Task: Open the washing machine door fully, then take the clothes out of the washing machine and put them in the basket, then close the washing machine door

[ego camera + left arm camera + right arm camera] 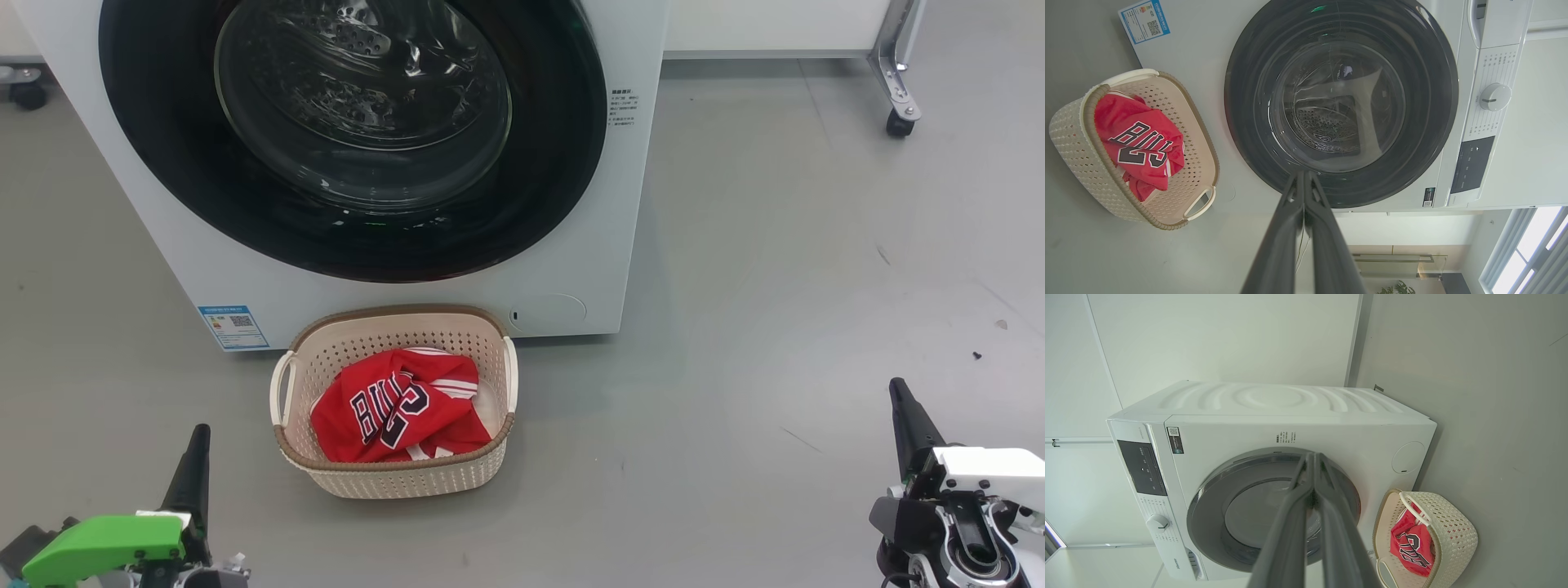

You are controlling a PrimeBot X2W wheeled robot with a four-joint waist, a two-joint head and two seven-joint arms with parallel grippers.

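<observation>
Grey floor [775, 245] surrounds the white washing machine [604, 269]. In the head view the black washing machine door [155, 163] looks shut, and the basket [392, 486] stands just in front of it, holding the red clothes [392, 408]. The left claw [201, 431] and right claw [896, 385] sit near and low, each pressed together and empty.

The left wrist view shows the door flush, but whether it has latched cannot be told. An unlatched door could swing out above the basket.

In the right wrist view the basket sits close to the washer, so a forward drive could knock it.
</observation>
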